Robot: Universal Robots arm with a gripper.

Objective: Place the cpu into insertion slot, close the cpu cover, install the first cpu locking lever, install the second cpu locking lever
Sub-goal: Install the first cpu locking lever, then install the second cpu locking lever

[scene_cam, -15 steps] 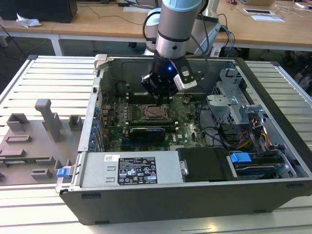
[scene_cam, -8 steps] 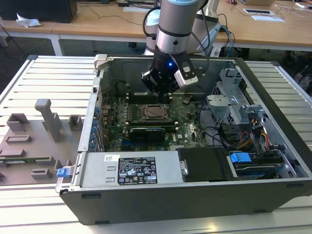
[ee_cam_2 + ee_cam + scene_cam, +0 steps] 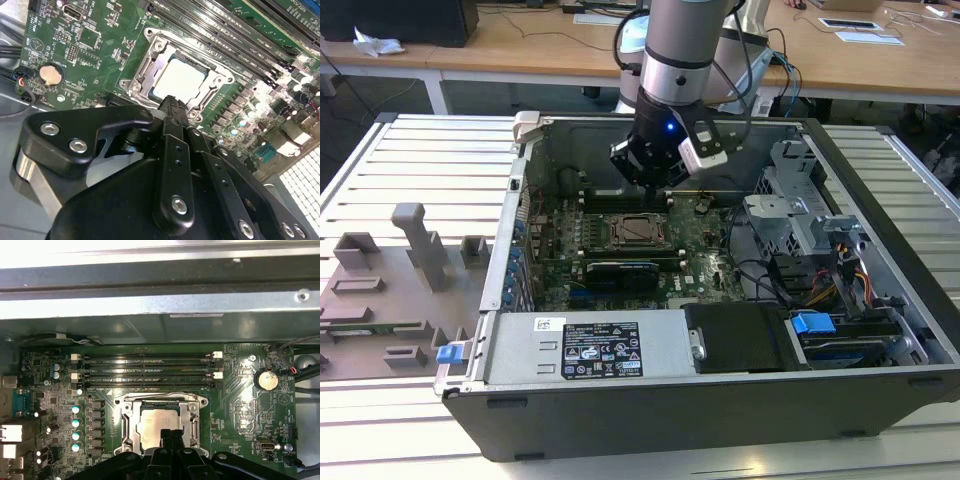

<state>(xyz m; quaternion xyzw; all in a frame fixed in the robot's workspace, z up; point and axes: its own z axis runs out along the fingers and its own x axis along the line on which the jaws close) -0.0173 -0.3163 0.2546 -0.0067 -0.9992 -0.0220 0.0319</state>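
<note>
The cpu (image 3: 159,424) lies flat in the insertion slot (image 3: 122,412) on the green board, its dull silver top facing up. The cpu cover (image 3: 194,410) is a thin silvery frame lying down around the chip, which shows through its window. In the second wrist view the cpu (image 3: 181,81) sits just beyond my fingertips. My gripper (image 3: 170,434) hovers above the near edge of the socket with its fingers together and nothing between them. In the exterior view the gripper (image 3: 653,185) hangs inside the open computer case, a little above and behind the slot (image 3: 638,231).
Long black memory slots (image 3: 145,371) run beside the socket, and a coin battery (image 3: 265,379) sits on the board. The case wall (image 3: 525,190), a drive cage (image 3: 800,215), cables (image 3: 760,275) and a power supply (image 3: 600,350) hem in the board. Grey fixtures (image 3: 390,290) stand outside the case.
</note>
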